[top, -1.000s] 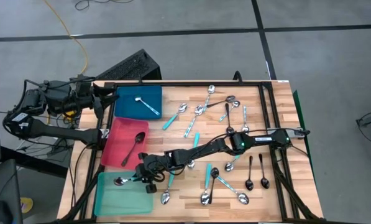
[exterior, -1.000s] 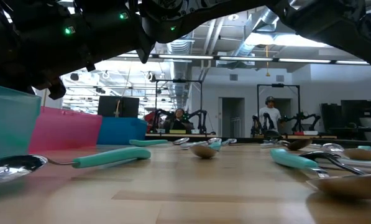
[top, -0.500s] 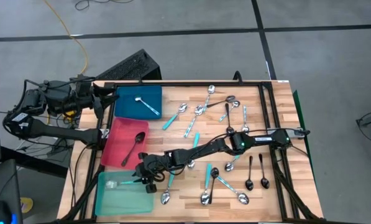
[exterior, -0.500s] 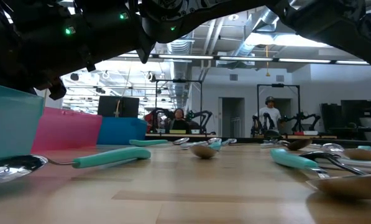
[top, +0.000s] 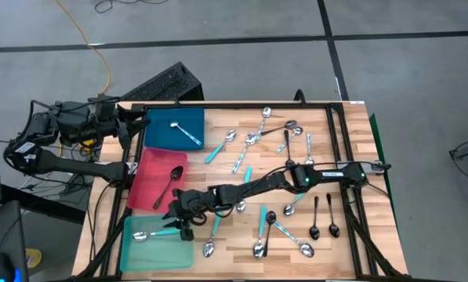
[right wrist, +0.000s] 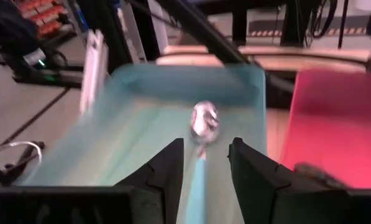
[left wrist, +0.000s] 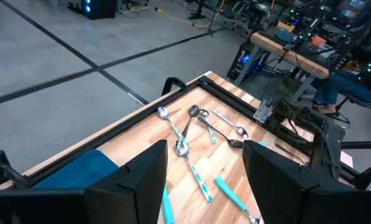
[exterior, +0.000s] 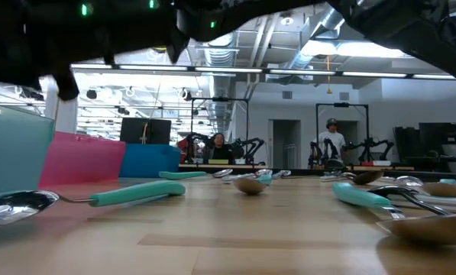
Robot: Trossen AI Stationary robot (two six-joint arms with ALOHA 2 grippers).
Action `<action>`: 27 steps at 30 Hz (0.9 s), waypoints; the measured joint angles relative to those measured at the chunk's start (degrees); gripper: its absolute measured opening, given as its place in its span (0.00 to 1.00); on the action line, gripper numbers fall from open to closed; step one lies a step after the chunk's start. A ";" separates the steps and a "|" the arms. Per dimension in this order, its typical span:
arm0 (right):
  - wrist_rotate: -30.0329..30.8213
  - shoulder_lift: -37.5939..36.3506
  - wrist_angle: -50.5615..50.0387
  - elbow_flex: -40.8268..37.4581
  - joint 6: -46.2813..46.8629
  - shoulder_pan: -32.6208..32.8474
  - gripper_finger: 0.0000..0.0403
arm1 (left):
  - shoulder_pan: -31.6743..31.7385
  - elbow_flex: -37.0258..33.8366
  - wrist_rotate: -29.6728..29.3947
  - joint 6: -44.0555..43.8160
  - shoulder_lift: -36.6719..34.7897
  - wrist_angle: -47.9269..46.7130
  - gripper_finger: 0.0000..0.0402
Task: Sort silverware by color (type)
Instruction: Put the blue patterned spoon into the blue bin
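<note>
1. Wooden tabletop (top: 241, 243) on a grey workshop floor, and three flat trays sit down the table's left side: blue tray (top: 159, 133) at the far end, red tray (top: 149, 188) in the middle, teal tray (top: 143, 252) nearest.
2. What just changed: a second ago the turquoise-handled spoon (top: 151, 234) hung at the teal tray's edge in the right claw's pinch. Now it lies inside the tray, bowl toward the tray's left, handle pointing back at the claw.
3. So I'd call that one spoon sorted. The blue tray has one spoon (top: 188, 133), the red one a black spoon (top: 169, 186).
4. Right claw (top: 179, 223) hovers over the teal tray's right edge, fingers spread with nothing between them; the spoon lies just in front of them.
5. Further right, loads of mixed spoons (top: 288, 227) are scattered on the wood, so plenty left.
6. Left claw (left wrist: 204, 177) waits off the table's far left corner, fingers spread, empty.
</note>
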 joint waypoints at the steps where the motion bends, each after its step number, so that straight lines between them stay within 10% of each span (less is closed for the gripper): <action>1: 0.01 -0.59 0.00 0.00 0.01 -0.07 0.38 | 0.00 0.00 0.00 0.00 0.00 0.00 0.48; 27: -0.23 -25.72 -26.41 0.00 -12.32 -9.07 0.38 | -0.02 0.00 -0.43 -1.55 0.00 0.02 0.48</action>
